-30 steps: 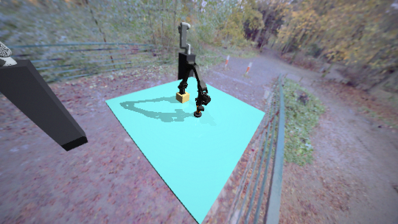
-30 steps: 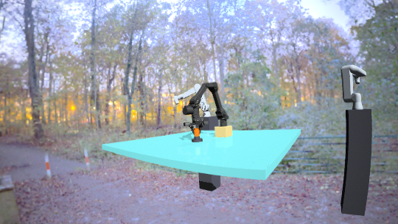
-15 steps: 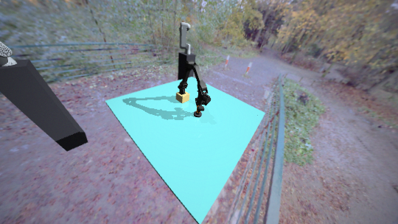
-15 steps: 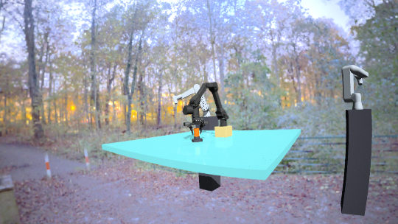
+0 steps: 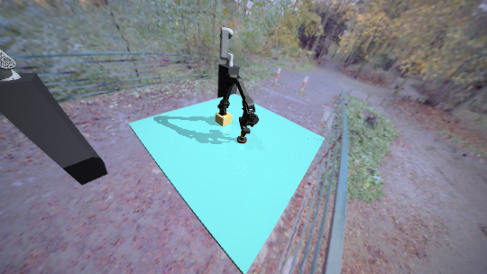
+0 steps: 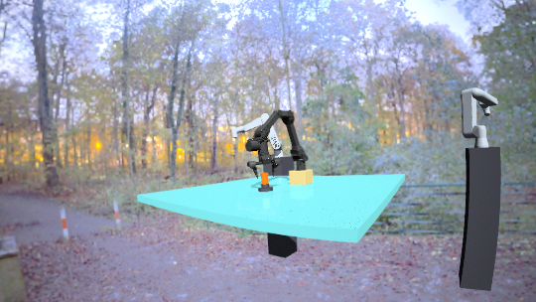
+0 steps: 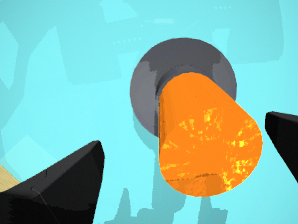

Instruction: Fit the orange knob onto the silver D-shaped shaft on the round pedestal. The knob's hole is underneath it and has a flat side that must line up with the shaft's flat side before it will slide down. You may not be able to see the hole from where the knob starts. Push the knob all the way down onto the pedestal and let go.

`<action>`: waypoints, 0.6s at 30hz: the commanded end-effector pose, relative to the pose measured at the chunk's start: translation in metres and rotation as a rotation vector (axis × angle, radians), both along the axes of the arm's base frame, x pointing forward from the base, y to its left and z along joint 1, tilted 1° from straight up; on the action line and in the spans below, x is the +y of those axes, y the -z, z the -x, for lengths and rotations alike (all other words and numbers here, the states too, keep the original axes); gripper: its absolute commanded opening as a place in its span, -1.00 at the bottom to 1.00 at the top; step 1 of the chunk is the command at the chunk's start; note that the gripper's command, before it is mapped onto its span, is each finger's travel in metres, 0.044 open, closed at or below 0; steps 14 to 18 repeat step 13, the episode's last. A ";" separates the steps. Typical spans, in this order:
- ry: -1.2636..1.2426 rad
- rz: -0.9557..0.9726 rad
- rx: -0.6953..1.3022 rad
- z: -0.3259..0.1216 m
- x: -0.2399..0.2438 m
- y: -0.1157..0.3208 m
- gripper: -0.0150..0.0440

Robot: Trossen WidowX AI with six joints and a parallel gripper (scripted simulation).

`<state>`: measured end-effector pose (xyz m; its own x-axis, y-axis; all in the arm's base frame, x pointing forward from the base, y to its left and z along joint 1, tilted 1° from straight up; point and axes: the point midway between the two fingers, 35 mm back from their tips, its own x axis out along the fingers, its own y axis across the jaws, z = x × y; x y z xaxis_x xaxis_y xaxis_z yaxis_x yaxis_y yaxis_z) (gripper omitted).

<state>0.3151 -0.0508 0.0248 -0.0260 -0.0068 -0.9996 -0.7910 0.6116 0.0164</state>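
Note:
The orange knob (image 6: 264,180) (image 7: 205,150) stands upright over the round dark grey pedestal (image 5: 242,141) (image 6: 265,189) (image 7: 142,87). In the wrist view a grey collar shows around the knob's foot. The silver shaft and the knob's hole are hidden, and I cannot tell whether the knob sits fully down. My gripper (image 6: 265,176) (image 7: 188,135) is wide open, with one finger on each side of the knob. In the wrist view there is a gap between the knob and each finger. Nothing is held.
A pale wooden block (image 5: 224,119) (image 6: 301,177) sits close to my arm's base on the cyan table (image 5: 234,194) (image 6: 323,211). Dark pillars with white arms stand off the table, one at the right in the exterior view.

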 end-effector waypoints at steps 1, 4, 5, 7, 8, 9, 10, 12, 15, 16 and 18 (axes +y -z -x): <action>0.002 0.006 -0.039 -0.005 0.000 -0.059 1.00; 0.002 0.006 -0.039 -0.003 0.000 -0.072 1.00; 0.002 0.006 -0.039 -0.003 0.000 -0.072 1.00; 0.002 0.006 -0.039 -0.008 0.000 -0.072 1.00; 0.002 0.006 -0.039 -0.009 -0.001 -0.072 1.00; 0.002 0.006 -0.039 -0.009 -0.001 -0.072 1.00; 0.002 0.006 -0.039 -0.009 -0.001 -0.072 1.00; 0.002 0.006 -0.039 -0.009 -0.001 -0.072 1.00; 0.002 0.006 -0.039 -0.009 -0.001 -0.072 1.00; 0.002 0.006 -0.039 -0.009 -0.001 -0.072 1.00; 0.002 0.006 -0.039 -0.009 -0.001 -0.072 1.00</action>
